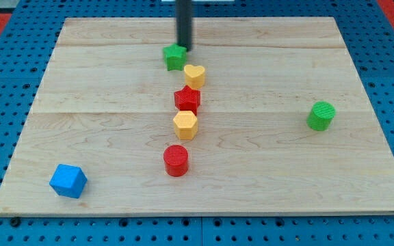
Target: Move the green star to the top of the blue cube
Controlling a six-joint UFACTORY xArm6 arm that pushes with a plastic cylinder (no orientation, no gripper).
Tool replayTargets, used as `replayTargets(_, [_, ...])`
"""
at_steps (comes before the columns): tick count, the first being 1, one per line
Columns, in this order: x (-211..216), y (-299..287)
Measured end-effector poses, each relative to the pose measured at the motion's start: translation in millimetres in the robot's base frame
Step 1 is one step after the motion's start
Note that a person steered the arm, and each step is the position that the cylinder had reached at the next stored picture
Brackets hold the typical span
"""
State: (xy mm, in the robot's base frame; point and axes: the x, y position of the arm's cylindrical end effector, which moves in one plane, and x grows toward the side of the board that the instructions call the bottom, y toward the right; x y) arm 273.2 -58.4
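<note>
The green star (174,57) lies on the wooden board near the view's top, left of centre. The blue cube (68,180) sits at the view's bottom left corner of the board, far from the star. My tip (185,48) comes down from the view's top and stands just to the upper right of the green star, touching or nearly touching it.
A yellow heart (194,75), a red star (187,100), a yellow hexagon (185,125) and a red cylinder (176,160) run in a line down from the green star. A green cylinder (321,115) stands at the right. The board (361,184) lies on a blue pegboard.
</note>
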Motion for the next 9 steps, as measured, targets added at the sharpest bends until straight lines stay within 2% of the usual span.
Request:
replayTargets(1, [3, -31])
replayTargets(2, [-11, 27])
replayTargets(3, [19, 56])
replayTargets(5, [70, -137])
replayTargets(6, [37, -115])
replayTargets(7, [37, -202])
replayTargets(8, [110, -190])
replayTargets(9, [131, -189])
